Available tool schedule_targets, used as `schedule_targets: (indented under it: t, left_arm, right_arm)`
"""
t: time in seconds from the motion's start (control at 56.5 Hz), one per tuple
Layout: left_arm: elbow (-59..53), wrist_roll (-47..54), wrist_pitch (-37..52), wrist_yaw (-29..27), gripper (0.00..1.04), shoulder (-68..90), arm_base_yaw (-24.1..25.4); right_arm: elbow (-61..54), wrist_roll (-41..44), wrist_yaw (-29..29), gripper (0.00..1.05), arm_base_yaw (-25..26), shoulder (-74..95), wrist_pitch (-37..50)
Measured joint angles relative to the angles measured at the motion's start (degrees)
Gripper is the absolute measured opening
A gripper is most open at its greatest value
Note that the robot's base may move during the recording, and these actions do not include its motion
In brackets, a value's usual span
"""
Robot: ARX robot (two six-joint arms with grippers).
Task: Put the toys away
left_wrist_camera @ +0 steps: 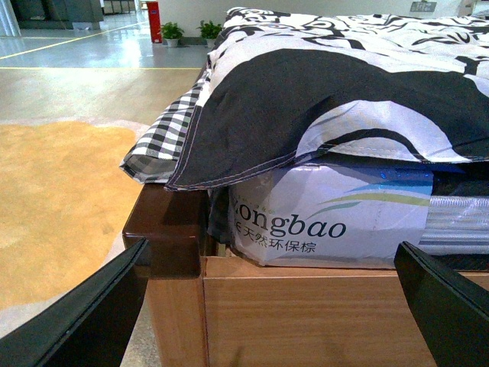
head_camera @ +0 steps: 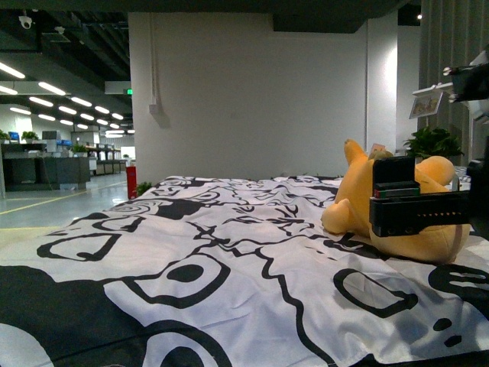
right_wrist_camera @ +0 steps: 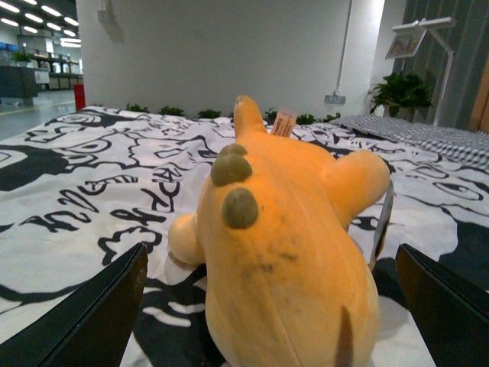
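The white plastic wrap (left_wrist_camera: 328,222) around the mattress carries dark lettering, "ongbao", with its start cut off at the wrap's edge. Beneath it runs a smaller line of Chinese characters, "天然环保棕". The paper tag (right_wrist_camera: 283,122) on the plush toy (right_wrist_camera: 283,229) is too small to read.

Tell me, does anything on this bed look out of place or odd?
The yellow plush toy lies sprawled on the black-and-white bedspread, toward the robot's right, with dark smudges on its fabric.
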State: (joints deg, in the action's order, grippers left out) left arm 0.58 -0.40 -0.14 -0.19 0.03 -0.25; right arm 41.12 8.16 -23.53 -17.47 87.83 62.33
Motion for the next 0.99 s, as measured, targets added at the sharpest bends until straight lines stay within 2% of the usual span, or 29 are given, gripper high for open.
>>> schedule_targets:
  t: [0.443,0.833,0.992]
  left_arm:
    - [0.0,0.0,0.0,0.0,0.98,0.0,0.0]
    - [0.0,0.0,0.0,0.0,0.98,0.0,0.0]
    - [0.0,0.0,0.0,0.0,0.98,0.0,0.0]
  right_arm:
    - [13.7,12.6,2.7,0.98,0.2,12.9,7.6]
    - [22.9,20.0,4.7,0.98,3.8,20.3,4.9]
    - [24.5,21.0,5.0,0.98,5.6,20.7,1.0]
